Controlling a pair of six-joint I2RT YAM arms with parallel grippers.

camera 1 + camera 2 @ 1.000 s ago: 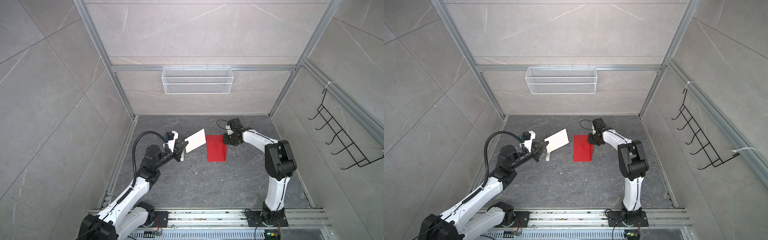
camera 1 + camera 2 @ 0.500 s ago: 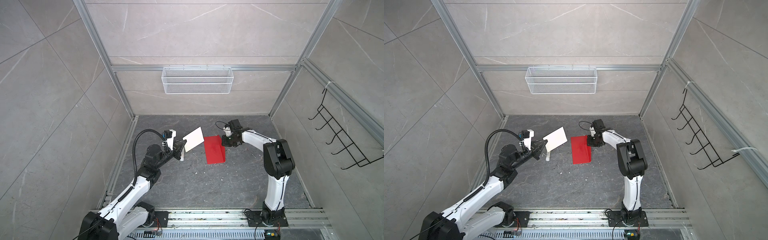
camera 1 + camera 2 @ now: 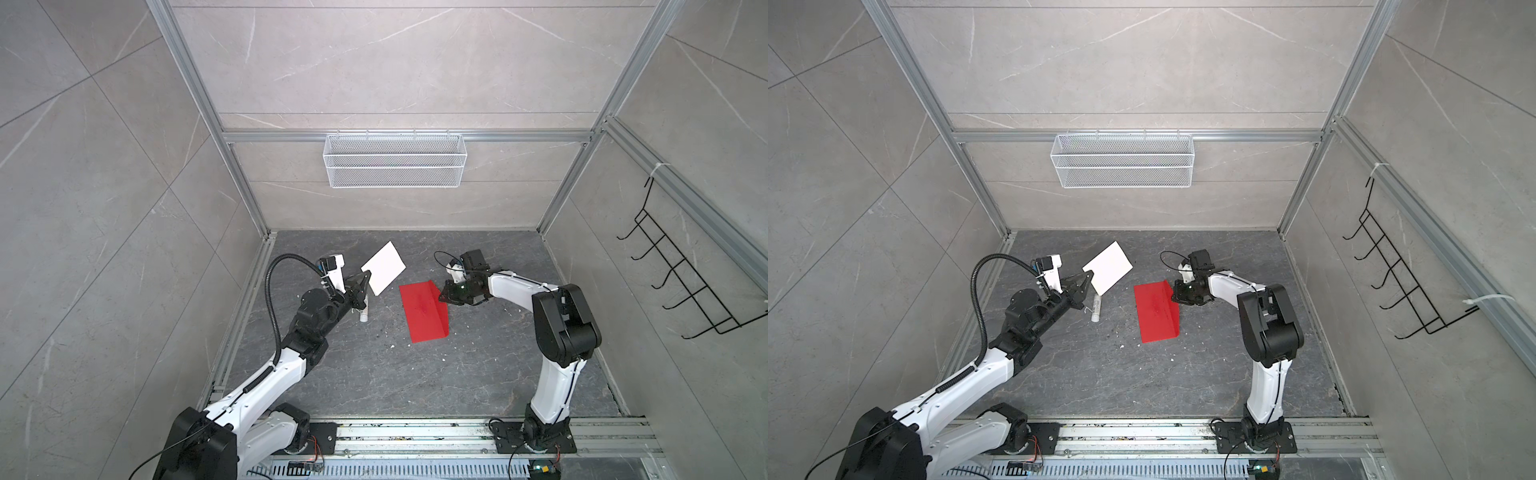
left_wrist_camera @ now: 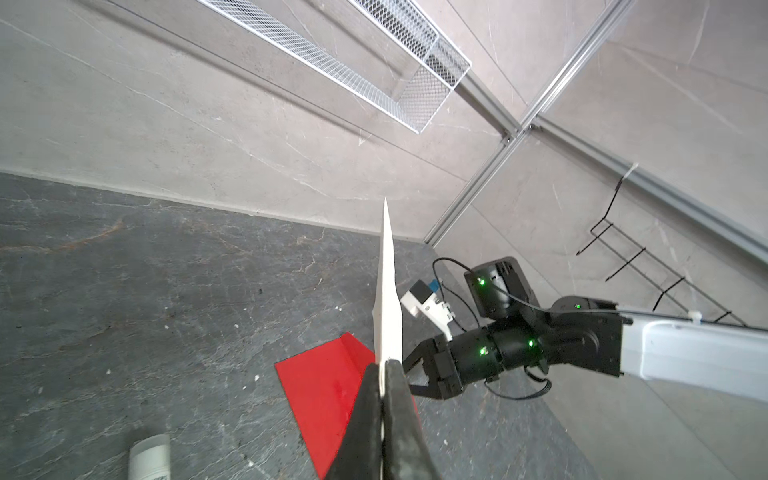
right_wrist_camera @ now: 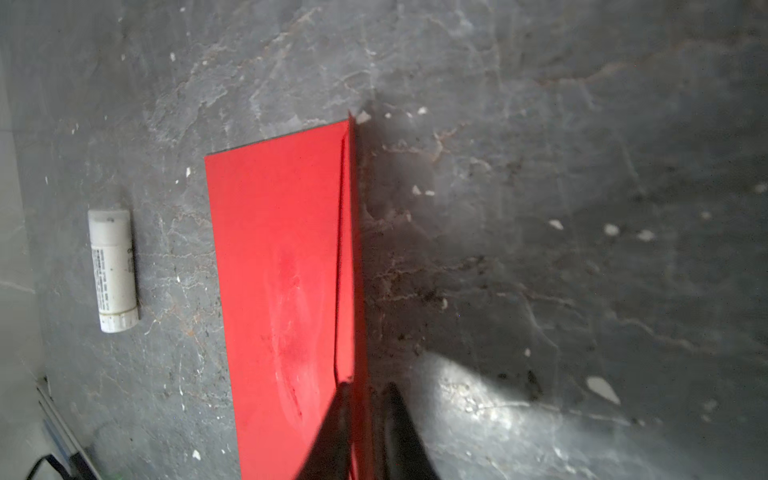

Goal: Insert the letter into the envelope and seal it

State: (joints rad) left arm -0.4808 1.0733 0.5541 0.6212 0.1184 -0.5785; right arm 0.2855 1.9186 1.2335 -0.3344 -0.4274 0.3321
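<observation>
My left gripper (image 3: pixel 365 276) (image 4: pixel 382 368) is shut on one corner of the letter (image 3: pixel 384 268) (image 3: pixel 1108 266), holding it tilted in the air above the floor's left side; only its plain white side shows. The left wrist view has the letter (image 4: pixel 388 316) edge-on. The red envelope (image 3: pixel 422 316) (image 3: pixel 1154 316) (image 5: pixel 282 291) lies flat to its right, with its flap (image 5: pixel 349 249) standing up along the right-hand long edge. My right gripper (image 3: pixel 442 296) (image 5: pixel 368 388) is low at the flap's far end. Its fingers stand a little apart on either side of the flap.
A white glue stick (image 3: pixel 364 313) (image 5: pixel 113 270) lies on the floor just under my left gripper. White crumbs dot the dark floor. A wire basket (image 3: pixel 395 166) hangs on the back wall and a black hook rack (image 3: pixel 681 282) on the right wall.
The envelope has slid a little left and toward the front, and my right gripper has moved with it. The letter has shifted slightly left and turned in my left gripper.
</observation>
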